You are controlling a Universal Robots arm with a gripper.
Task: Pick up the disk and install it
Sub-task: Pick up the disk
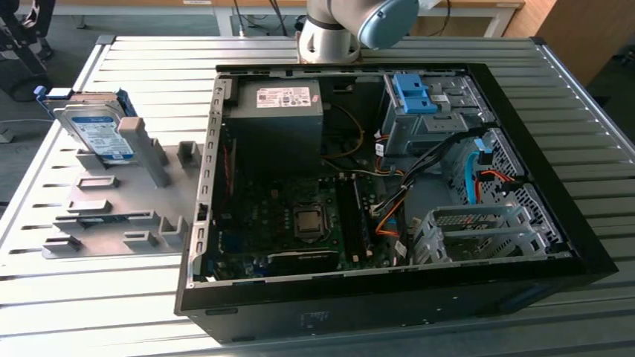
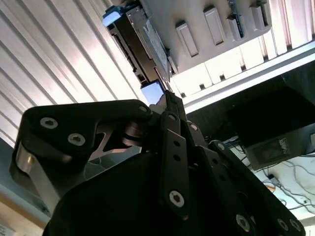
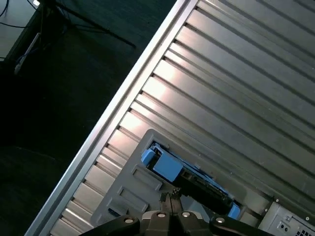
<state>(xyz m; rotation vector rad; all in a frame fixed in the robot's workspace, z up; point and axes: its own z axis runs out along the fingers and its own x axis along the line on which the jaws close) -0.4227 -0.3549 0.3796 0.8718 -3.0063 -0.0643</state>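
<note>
The gripper (image 2: 167, 96) fills the foreground of the second wrist view. Its jaws are closed together and hold nothing. Both wrist views show it pointing toward the disk (image 2: 142, 44), with a clear gap between them.

The disk (image 1: 94, 130) stands on edge in a grey holder (image 1: 109, 216) on the tabletop (image 1: 149, 52), at the exterior view's left. It is well apart from the open case (image 1: 397, 297). The drive bay (image 1: 427, 119) sits at the near right corner of the case.

Step in hand, as judged: approach for the pick. The disk is not yet grasped and installation has not begun.

Requirements for a grasp, as judged:
- Open the jaws wider than the disk is thick.
- Align them across its flat faces.
- Descend over the exposed upper edge, clear of the holder's posts.
</note>
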